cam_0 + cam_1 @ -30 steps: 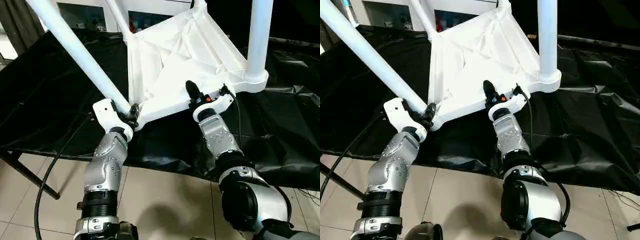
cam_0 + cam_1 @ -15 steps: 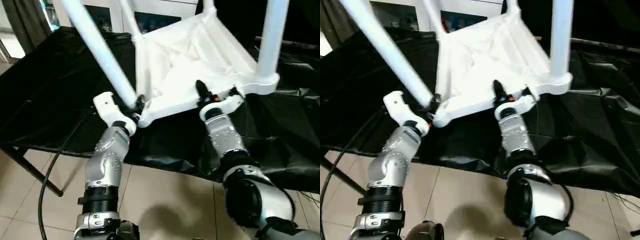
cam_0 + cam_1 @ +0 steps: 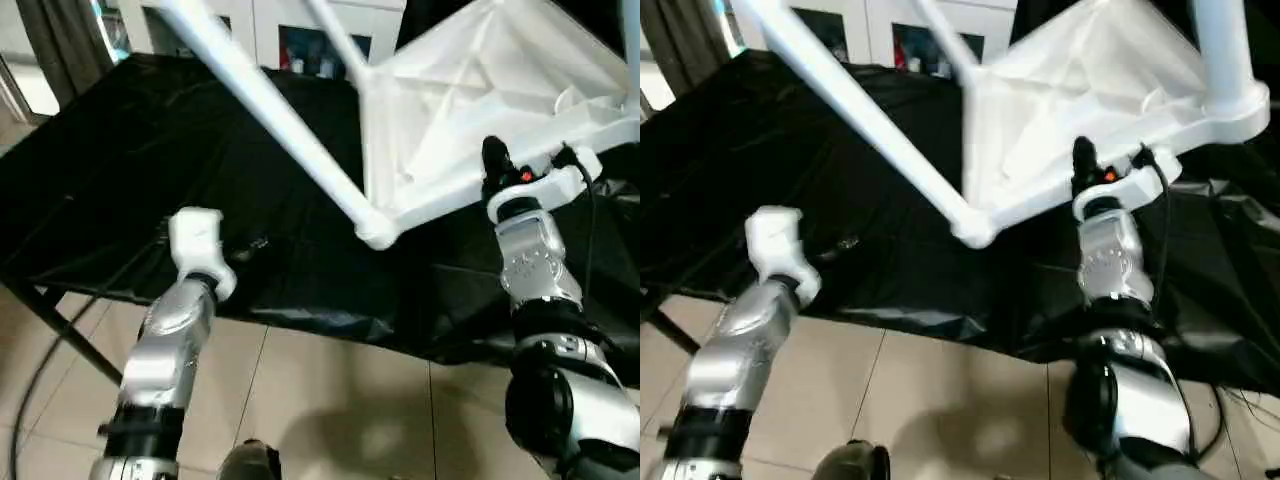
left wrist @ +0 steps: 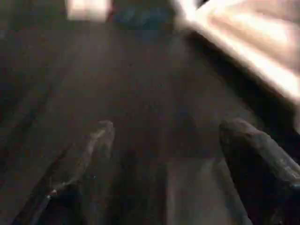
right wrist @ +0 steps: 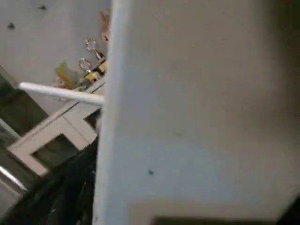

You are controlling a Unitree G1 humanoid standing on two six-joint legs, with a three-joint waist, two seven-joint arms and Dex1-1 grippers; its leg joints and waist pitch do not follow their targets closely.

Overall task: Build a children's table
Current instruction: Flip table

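The children's table top point(image 3: 470, 100) is white and lies tilted, ribbed underside up, over the black cloth. A long white leg point(image 3: 270, 100) slants up and away from its near corner socket point(image 3: 378, 232). Another leg point(image 3: 1225, 50) stands in the right corner socket, and a thinner-looking one point(image 3: 335, 35) rises at the back. My right gripper point(image 3: 497, 172) is shut on the top's near rim, one black finger lying over the edge. My left gripper point(image 4: 168, 136) is open and holds nothing. It hangs over the cloth well left of the corner socket, its white wrist housing point(image 3: 195, 235) near the cloth's front edge.
A black cloth point(image 3: 150, 150) covers the work table, whose dark frame leg point(image 3: 60, 335) shows at the front left. Beige floor tiles point(image 3: 330, 400) lie below the front edge. White cabinets point(image 3: 290, 30) stand behind. A black cable point(image 3: 590, 215) runs along my right wrist.
My left gripper has let go of the leg beside the corner socket, opened and drawn back to the left. The right gripper keeps its hold on the rim. The camera has shifted.
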